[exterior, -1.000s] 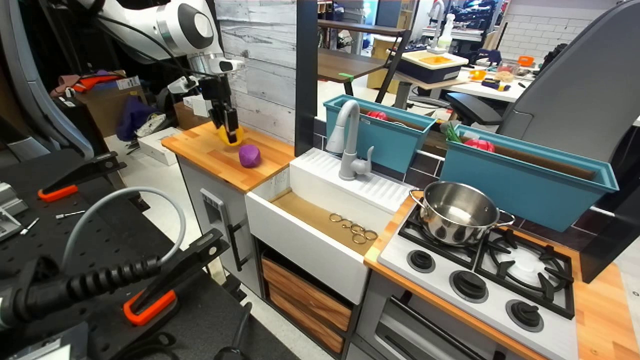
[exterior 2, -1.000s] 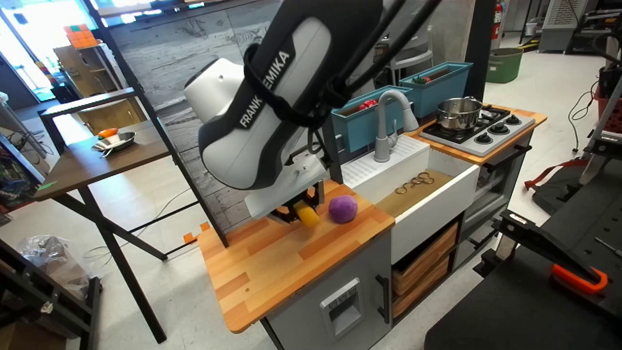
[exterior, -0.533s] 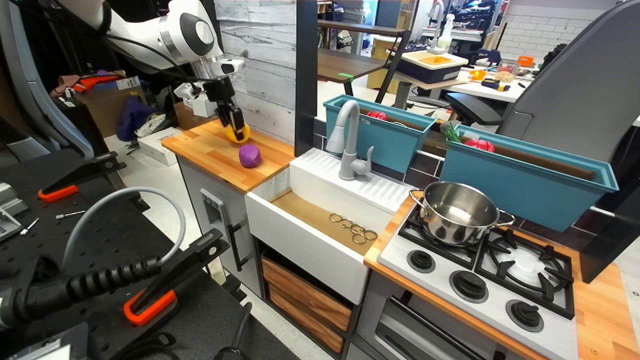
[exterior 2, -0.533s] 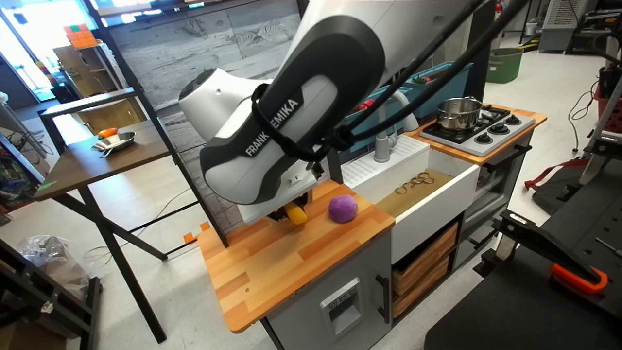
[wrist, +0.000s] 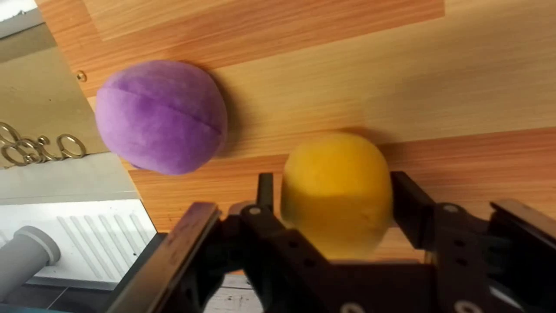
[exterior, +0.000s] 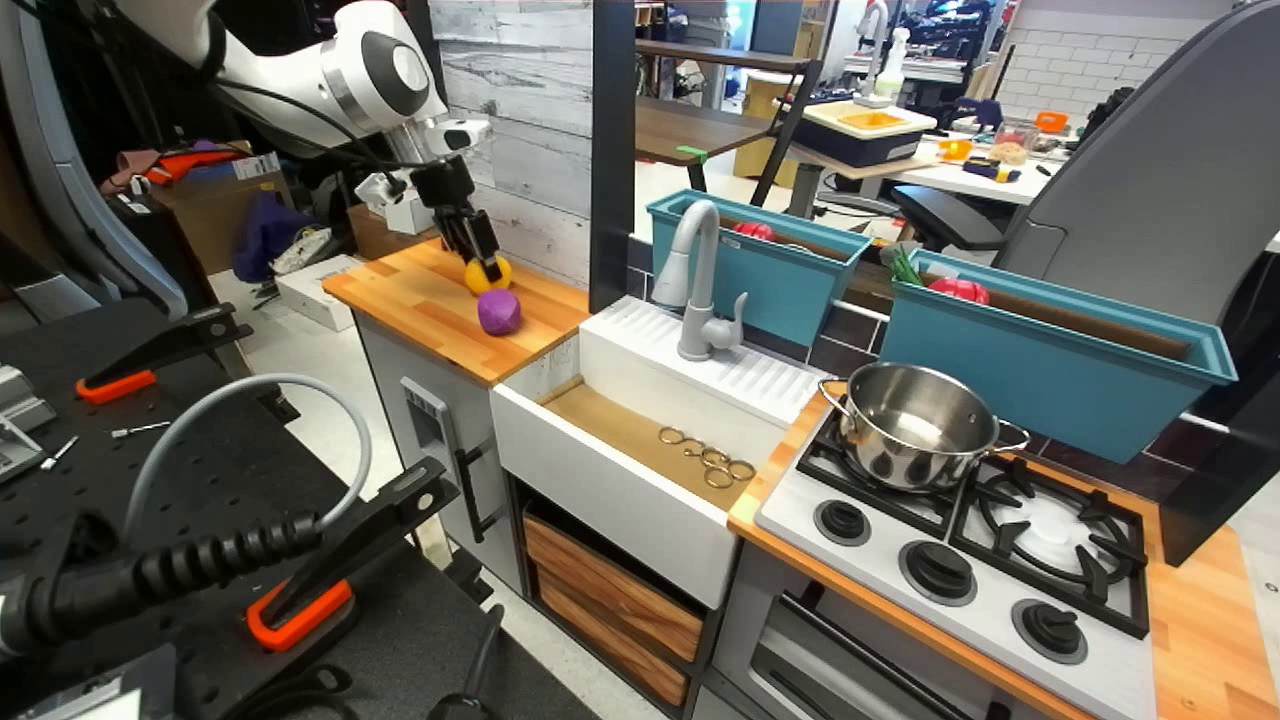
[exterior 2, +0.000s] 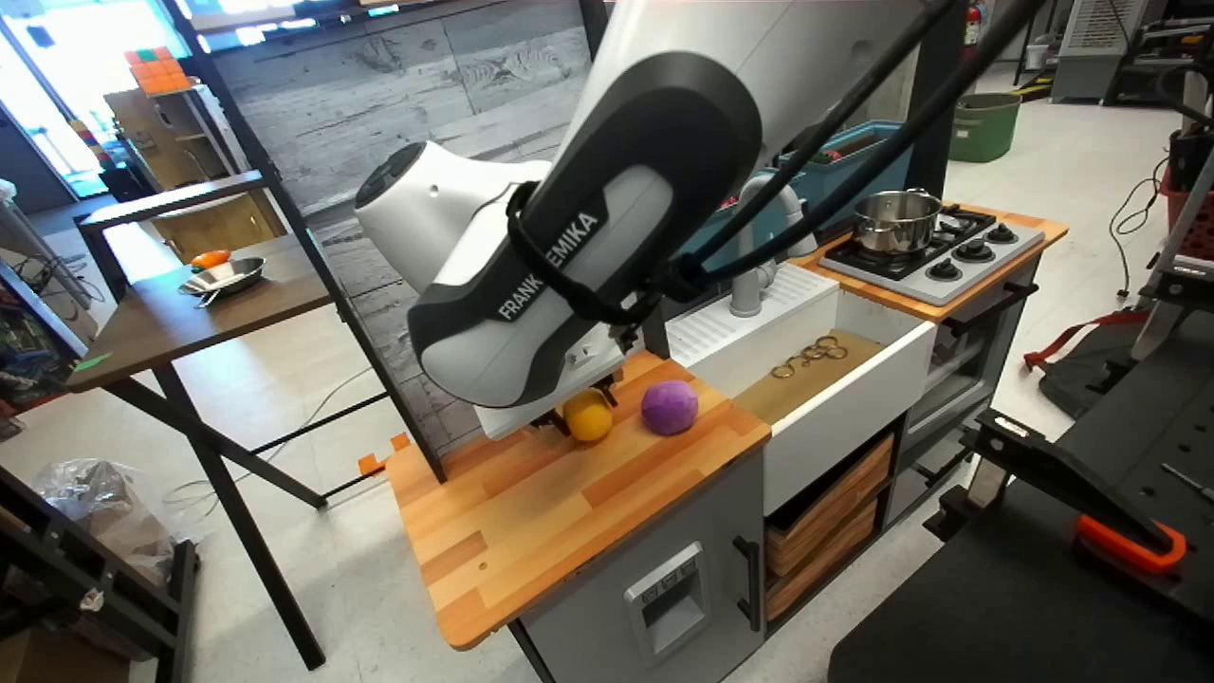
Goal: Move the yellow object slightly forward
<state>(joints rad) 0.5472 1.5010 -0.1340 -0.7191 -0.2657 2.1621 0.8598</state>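
The yellow object [wrist: 336,191], a rounded lemon-like toy, rests on the wooden countertop [exterior 2: 531,512] near the plank wall, as both exterior views show. My gripper [wrist: 336,198] stands open around it in the wrist view, one finger on each side. A thin gap separates the toy from the left finger [wrist: 265,189], while the right finger [wrist: 410,208] is at or very near its surface. In an exterior view one dark finger hides part of the yellow object [exterior: 503,274]. The arm's forearm covers most of the gripper from another angle, with the yellow object [exterior 2: 588,415] showing below.
A purple ball [wrist: 163,117] lies close by, apart from the yellow object, toward the sink [exterior: 610,490]. The grey faucet [exterior: 703,290] rises behind the basin, which holds metal rings [exterior: 712,460]. The plank wall [exterior: 530,150] runs along the countertop's back.
The fingers have opened: the yellow object looked squeezed narrow between them and now appears rounder. It has shifted toward the purple ball in an exterior view. The purple ball has stayed put.
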